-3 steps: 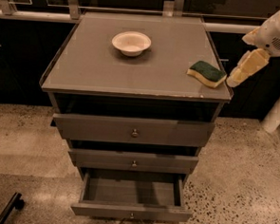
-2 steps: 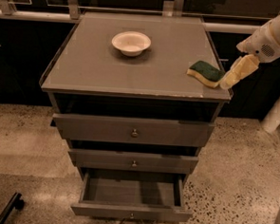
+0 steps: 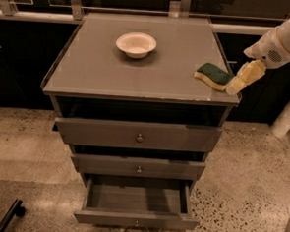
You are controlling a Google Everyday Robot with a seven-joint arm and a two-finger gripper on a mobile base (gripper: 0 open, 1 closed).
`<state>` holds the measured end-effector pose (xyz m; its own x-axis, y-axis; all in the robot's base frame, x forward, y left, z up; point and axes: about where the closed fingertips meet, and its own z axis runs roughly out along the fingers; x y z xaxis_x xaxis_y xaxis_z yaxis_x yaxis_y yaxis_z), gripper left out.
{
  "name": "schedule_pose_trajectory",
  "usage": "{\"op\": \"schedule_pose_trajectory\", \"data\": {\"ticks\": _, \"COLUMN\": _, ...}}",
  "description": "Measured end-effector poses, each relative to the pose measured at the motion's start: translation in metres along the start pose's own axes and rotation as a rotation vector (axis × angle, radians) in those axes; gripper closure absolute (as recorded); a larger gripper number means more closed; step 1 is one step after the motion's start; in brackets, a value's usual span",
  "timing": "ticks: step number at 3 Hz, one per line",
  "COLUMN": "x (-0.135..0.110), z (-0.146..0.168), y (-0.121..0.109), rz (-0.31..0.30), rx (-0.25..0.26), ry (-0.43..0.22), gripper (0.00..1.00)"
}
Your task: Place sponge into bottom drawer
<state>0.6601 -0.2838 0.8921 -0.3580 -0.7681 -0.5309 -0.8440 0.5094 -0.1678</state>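
The sponge [image 3: 214, 75], dark green on top with pale yellow foam below, lies on the grey cabinet top [image 3: 113, 71] near its right front corner. My gripper [image 3: 239, 80] comes in from the upper right on a white arm; its yellowish tip sits right beside the sponge's right end at the cabinet's edge. The bottom drawer [image 3: 136, 198] is pulled out and looks empty inside, with its small knob on the front.
A white bowl [image 3: 136, 43] stands at the back middle of the cabinet top. The top drawer [image 3: 139, 135] and middle drawer [image 3: 138, 167] are pulled out slightly. A dark object lies on the speckled floor at the lower left [image 3: 11, 215].
My gripper has moved left and a little down, closing in on the sponge's right end. The sponge, bowl and drawers have not moved.
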Motion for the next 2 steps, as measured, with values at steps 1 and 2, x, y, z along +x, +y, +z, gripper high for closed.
{"op": "schedule_pose_trajectory", "data": {"ticks": 1, "x": 0.000, "z": 0.016, "y": -0.003, "rz": 0.011, "rx": -0.013, "ry": -0.026, "gripper": 0.00}}
{"op": "schedule_pose_trajectory", "data": {"ticks": 2, "x": 0.002, "z": 0.039, "y": -0.005, "rz": 0.035, "rx": -0.042, "ry": -0.037, "gripper": 0.00}}
